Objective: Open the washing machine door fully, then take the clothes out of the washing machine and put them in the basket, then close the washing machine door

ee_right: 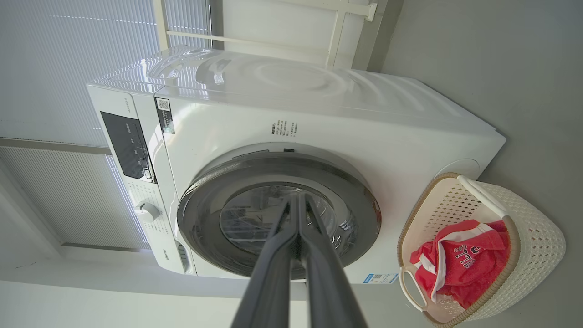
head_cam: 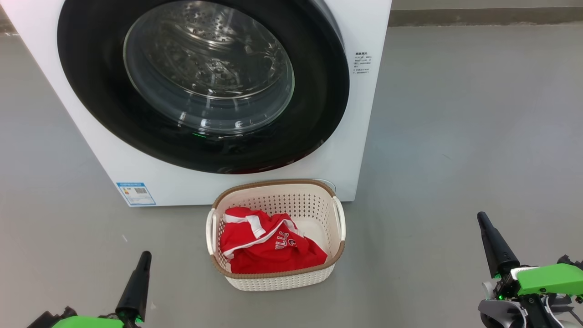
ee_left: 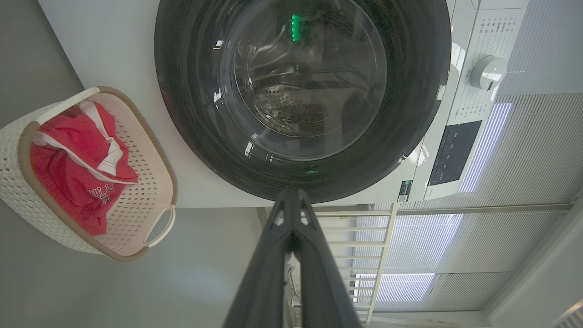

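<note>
Lying in basket (head_cam: 278, 281): clothes (head_cam: 268, 250), perhaps 2

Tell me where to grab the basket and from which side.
Probably the right side handle of the basket, approached from above on the robot's right: it is an open loop clear of the red clothes, which lie heaped toward the left.

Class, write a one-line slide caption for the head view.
Washing machine door closed, red clothes in the basket, left claw and right claw shut and empty.

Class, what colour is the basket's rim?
Brown, a woven-look band on the cream basket; it shows best in the head view.
</note>
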Robot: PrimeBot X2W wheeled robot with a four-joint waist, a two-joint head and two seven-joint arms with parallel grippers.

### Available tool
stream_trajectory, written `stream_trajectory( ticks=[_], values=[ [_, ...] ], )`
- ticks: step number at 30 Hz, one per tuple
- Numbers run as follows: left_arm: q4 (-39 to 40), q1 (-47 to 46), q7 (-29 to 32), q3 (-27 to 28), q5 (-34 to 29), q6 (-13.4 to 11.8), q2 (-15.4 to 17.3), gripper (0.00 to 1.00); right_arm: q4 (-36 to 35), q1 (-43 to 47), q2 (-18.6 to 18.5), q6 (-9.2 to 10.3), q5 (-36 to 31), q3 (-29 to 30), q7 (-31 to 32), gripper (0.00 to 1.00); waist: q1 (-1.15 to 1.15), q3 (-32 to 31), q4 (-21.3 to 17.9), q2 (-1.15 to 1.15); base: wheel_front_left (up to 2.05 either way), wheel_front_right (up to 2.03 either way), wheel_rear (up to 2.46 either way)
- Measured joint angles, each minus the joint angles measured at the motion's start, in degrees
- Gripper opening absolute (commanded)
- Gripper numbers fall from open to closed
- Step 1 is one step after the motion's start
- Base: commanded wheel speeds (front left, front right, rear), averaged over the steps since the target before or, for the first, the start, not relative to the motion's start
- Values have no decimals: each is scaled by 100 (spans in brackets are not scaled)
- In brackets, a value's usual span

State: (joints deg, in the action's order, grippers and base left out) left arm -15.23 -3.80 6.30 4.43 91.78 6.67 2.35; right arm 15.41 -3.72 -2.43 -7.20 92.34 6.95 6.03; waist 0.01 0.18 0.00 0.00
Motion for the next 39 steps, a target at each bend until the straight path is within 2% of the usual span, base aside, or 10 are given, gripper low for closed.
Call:
stream_trajectory(
  ticks=[39],
  values=[
    [0, 0, 0, 1, 0, 0, 0, 0, 1, 0, 2, 0, -1, 15, 3, 0, 0, 0, 0, 0, 0, 0, 0]
  ],
)
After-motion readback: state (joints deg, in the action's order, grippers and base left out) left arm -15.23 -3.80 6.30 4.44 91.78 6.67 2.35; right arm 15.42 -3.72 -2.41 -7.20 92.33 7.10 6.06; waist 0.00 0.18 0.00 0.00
